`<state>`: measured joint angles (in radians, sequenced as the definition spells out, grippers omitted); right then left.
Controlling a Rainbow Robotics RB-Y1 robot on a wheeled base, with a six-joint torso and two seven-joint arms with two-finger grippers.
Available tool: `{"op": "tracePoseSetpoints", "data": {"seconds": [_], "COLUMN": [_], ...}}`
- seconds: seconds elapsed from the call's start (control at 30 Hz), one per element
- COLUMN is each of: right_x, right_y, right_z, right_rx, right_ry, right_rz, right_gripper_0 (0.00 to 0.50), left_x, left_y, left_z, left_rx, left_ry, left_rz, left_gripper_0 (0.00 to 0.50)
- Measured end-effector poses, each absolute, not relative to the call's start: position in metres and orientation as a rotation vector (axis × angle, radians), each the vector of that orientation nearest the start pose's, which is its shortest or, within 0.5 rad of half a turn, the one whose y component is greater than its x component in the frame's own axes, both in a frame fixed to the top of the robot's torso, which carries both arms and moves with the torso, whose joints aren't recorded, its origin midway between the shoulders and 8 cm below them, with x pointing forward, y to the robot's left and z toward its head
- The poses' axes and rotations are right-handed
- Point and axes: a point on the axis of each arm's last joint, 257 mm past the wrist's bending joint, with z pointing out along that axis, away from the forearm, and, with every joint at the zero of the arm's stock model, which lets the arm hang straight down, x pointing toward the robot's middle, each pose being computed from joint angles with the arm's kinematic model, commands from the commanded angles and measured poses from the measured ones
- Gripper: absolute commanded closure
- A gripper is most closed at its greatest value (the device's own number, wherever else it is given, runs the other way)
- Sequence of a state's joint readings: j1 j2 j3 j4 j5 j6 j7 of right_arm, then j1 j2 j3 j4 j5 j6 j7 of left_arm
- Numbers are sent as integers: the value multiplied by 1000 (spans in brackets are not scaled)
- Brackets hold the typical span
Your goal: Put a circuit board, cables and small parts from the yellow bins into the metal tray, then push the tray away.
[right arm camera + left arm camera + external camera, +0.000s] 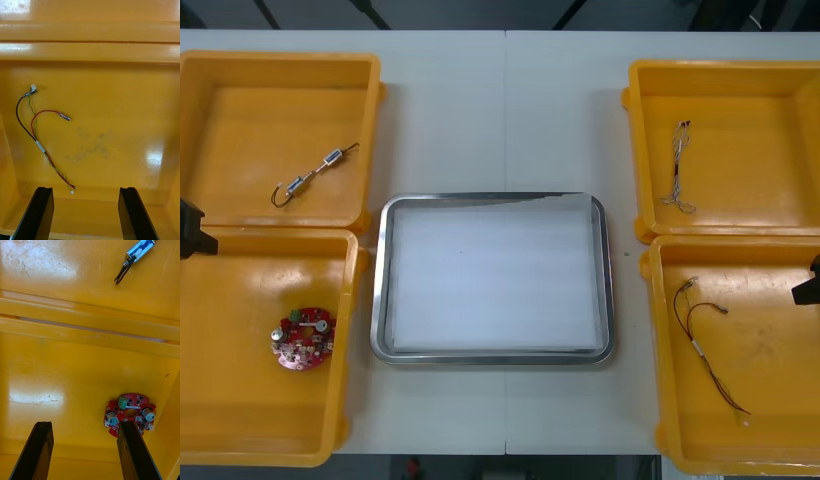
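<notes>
Circuit board [129, 414] by left gripper [84, 425]

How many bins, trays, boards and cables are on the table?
yellow bins: 4
metal tray: 1
red circuit board: 1
cables: 2
Total: 8

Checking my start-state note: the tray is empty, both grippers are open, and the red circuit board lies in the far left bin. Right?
No. The front view shows the red circuit board in the near left bin, not the far one; the rest stands.
</notes>
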<state>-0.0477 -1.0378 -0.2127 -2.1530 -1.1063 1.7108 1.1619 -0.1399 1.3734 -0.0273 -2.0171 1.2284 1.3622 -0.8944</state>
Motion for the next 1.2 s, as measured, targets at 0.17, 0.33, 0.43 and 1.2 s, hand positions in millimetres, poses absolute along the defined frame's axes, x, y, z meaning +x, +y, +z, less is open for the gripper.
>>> {"op": "tracePoseSetpoints", "data": {"seconds": [0.17, 0.33, 0.43, 1.2], "right_x": [351, 351, 351, 338], "right_y": [-371, -371, -371, -365], "right_z": [-183, -183, -183, -190], "right_rx": [-28, -28, -28, -66], "right_ry": [2780, 2780, 2780, 2794], "right_rz": [61, 61, 61, 56], "right_gripper_0": [0, 0, 0, 0], "left_x": [397, 397, 397, 377], "left_y": [396, 396, 396, 401], "left_z": [-161, -161, -161, -191], "left_rx": [-236, -236, -236, -241], "left_ry": [2692, 2692, 2692, 2767], "left_rz": [-49, -49, -49, -10], "left_gripper_0": [0, 0, 0, 0]}}
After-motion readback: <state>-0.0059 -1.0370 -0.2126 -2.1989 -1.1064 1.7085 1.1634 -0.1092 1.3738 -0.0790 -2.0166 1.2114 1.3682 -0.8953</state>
